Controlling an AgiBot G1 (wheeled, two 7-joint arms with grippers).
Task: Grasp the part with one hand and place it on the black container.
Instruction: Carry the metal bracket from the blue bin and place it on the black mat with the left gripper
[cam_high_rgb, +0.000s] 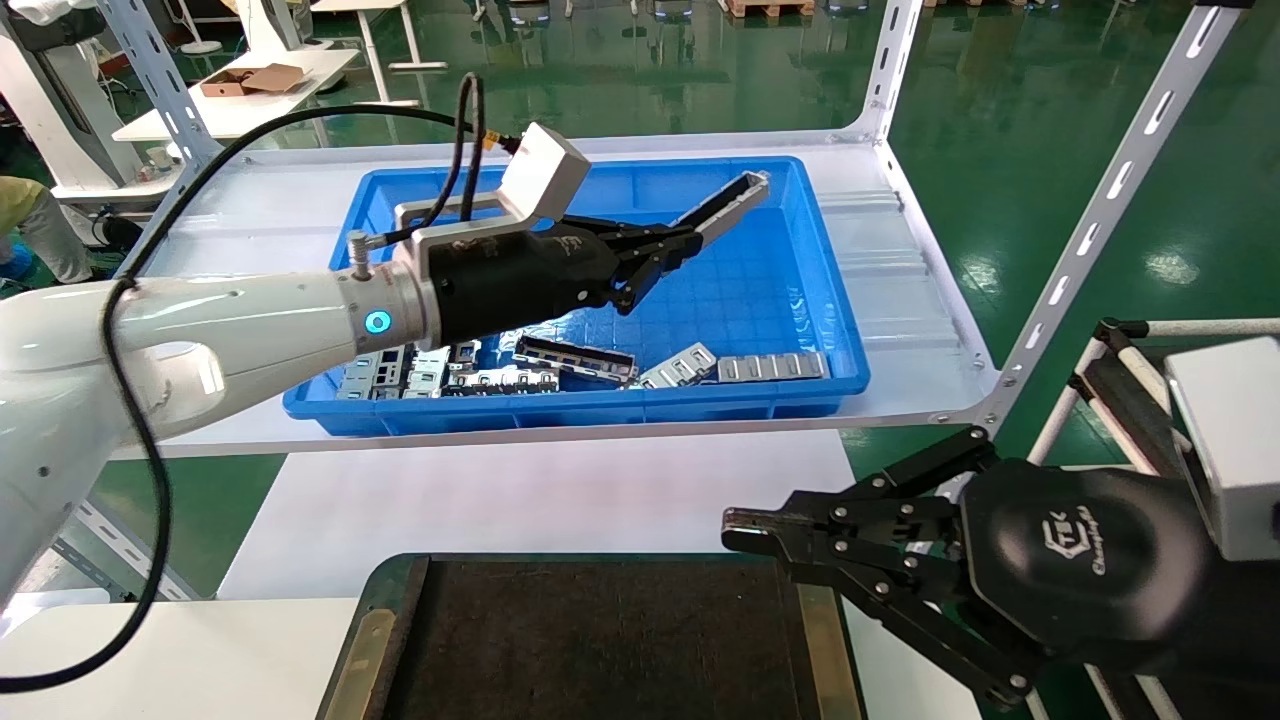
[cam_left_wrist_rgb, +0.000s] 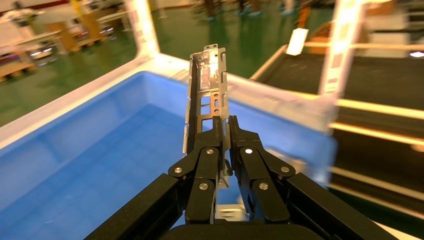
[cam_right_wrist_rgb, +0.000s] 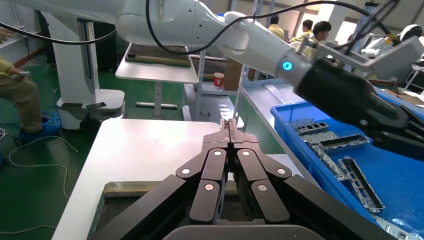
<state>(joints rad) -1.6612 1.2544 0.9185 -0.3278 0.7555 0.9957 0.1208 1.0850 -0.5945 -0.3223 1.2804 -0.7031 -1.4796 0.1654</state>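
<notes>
Reaching across the deep blue plastic bin (cam_high_rgb: 760, 300), the left hand, a black linkage-fingered gripper (cam_high_rgb: 672, 245) on a glossy white arm with a blue light ring (cam_high_rgb: 378, 322), pinches one end of the part, a long narrow silver-grey sheet-metal channel housing (cam_high_rgb: 728, 204). Both black fingers (cam_left_wrist_rgb: 215, 145) close on the slotted housing, which projects beyond the fingertips, tilted upward and held clear above the bin floor near the far wall. Loose metal pieces lie along the bin's near wall: short flat silver multi-window pieces (cam_high_rgb: 770, 367) and a similar long dark-centred housing (cam_high_rgb: 575, 358). The bin rests on a white shelf (cam_high_rgb: 900, 270). Nearer the robot sits the black container, a wide flat rectangular tray (cam_high_rgb: 600, 640) with brass-coloured side strips (cam_high_rgb: 365, 640), lying on a white table (cam_high_rgb: 200, 660). The right hand, a matching black gripper (cam_high_rgb: 740, 527), hovers beside the tray's right edge with its fingertips (cam_right_wrist_rgb: 230, 131) pressed together and holding nothing.
</notes>
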